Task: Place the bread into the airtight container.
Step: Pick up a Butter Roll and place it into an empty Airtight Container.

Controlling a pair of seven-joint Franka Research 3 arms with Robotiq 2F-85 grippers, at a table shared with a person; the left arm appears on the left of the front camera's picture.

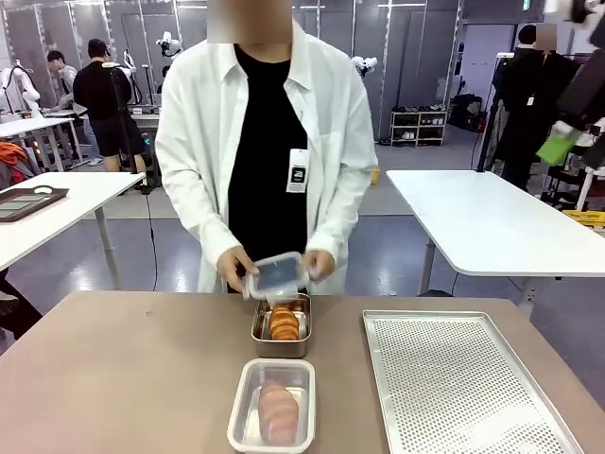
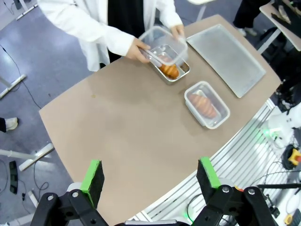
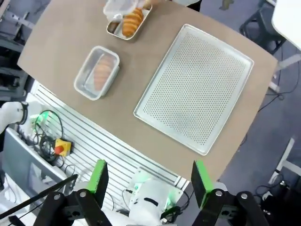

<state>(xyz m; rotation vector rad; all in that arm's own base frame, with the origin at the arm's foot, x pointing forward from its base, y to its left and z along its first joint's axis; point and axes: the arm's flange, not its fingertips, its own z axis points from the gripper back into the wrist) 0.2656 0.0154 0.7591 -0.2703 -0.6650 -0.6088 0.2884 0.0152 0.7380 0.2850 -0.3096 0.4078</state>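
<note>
Lying in an open metal container [image 1: 282, 338] on the brown desk [image 1: 132, 378], a golden bread roll [image 1: 284, 323] sits just below a clear lid [image 1: 276, 274] held over it in both of the person's hands [image 1: 233, 270]. Nearer the robot, a lidded clear container [image 1: 272, 405] holds a second roll. A perforated metal tray [image 1: 463, 383] lies to the right. White badge on the person's shirt; print unreadable. Left pincer [image 2: 149, 181] and right pincer [image 3: 148, 181] both hang high above the desk, fingers apart, holding nothing.
</note>
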